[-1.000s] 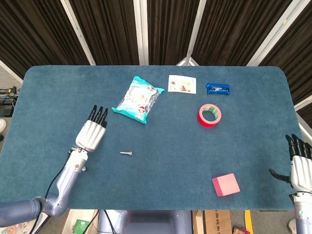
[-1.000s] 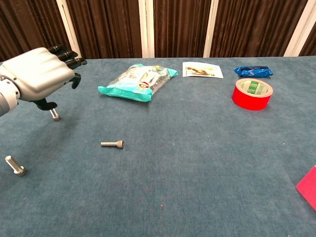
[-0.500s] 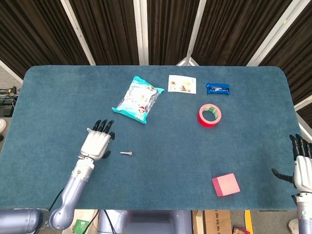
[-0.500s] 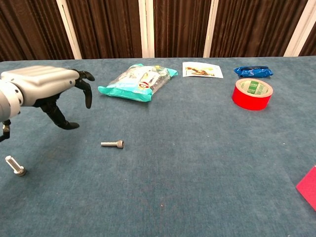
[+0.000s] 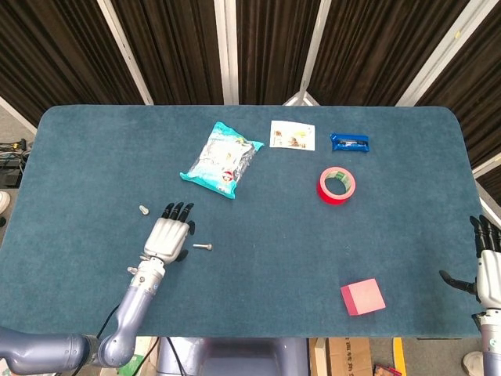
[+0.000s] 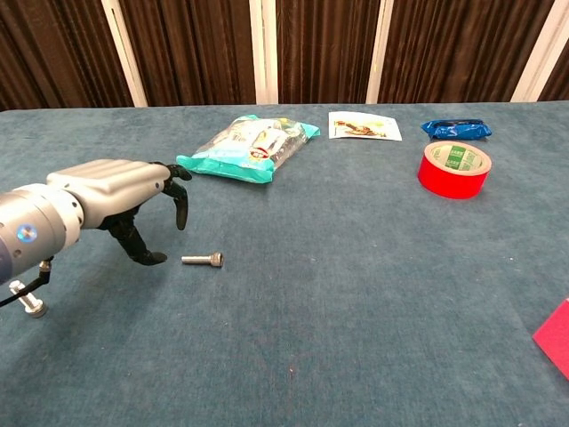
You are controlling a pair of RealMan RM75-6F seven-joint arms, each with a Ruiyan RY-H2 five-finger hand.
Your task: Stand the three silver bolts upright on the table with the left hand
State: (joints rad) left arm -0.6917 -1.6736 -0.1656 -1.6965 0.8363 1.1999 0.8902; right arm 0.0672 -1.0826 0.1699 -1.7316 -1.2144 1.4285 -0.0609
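Head view: left hand (image 5: 167, 237) palm down above the blue table (image 5: 94, 157), fingers spread and holding nothing, fingertips pointing away from the robot. Lying bolt (image 5: 203, 247) on its side just right of that hand, near but not touching. Upright bolt (image 5: 144, 210) standing on the cloth just beyond and left of the hand, apart from it. Teal snack bag (image 5: 221, 159) further back, a white card (image 5: 292, 135) and a small blue packet (image 5: 349, 142) near the far edge, a red tape roll (image 5: 337, 185) lying flat right of centre, a pink block (image 5: 362, 297) near the front right. Right hand (image 5: 488, 270) at the far right edge of the table, fingers spread, empty, well apart from everything

Chest view: left hand (image 6: 124, 191) hovering low over the table (image 6: 373, 294), fingers (image 6: 180, 203) curled downward and apart, thumb tip close to the cloth, gripping nothing. Lying bolt (image 6: 203, 260) on its side just right of the thumb, head toward the right, a small gap between bolt and hand. Another silver bolt (image 6: 29, 302) at the lower left, near the forearm, seemingly standing on its head, shank up with a slight tilt. Snack bag (image 6: 247, 147) behind the hand, card (image 6: 364, 125), blue packet (image 6: 456, 129) and tape roll (image 6: 455, 168) toward the back right. Corner of the pink block (image 6: 557, 338) at the right edge. Right hand out of this frame
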